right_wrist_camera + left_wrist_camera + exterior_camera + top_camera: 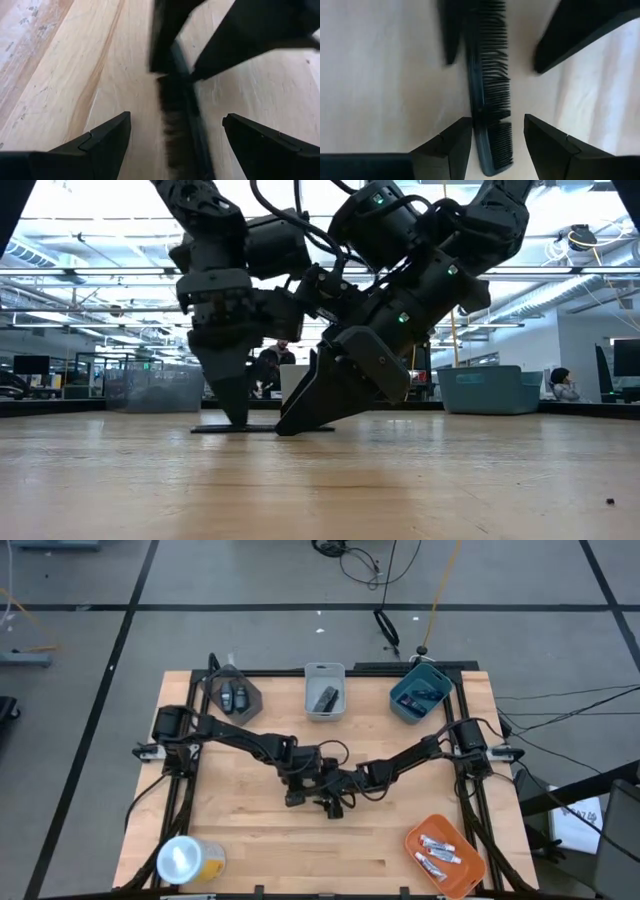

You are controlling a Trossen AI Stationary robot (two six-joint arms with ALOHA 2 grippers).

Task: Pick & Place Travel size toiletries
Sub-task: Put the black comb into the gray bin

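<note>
A: So where's the black comb (487, 95)?

B: Flat on the wood at mid-bench, a little toward the front edge. Both grippers are down over it.

A: Fingers?

B: The left gripper (492, 140) is part open, one finger either side of the comb. The right gripper (175, 135) is spread wide, straddling it from the other end.

A: Other toiletries?

B: Silvery tubes (440, 852) lie in the orange bin (468, 878) at the front right corner.

No text, label, brand, number or sign can be read in any view. The silvery-white tubes (438, 852) in the orange bin (470, 873) show small markings, too small to make out. The white-lidded tub (188, 860), the other bins and the monitors in the room behind the desk (260, 840) carry nothing legible.
</note>
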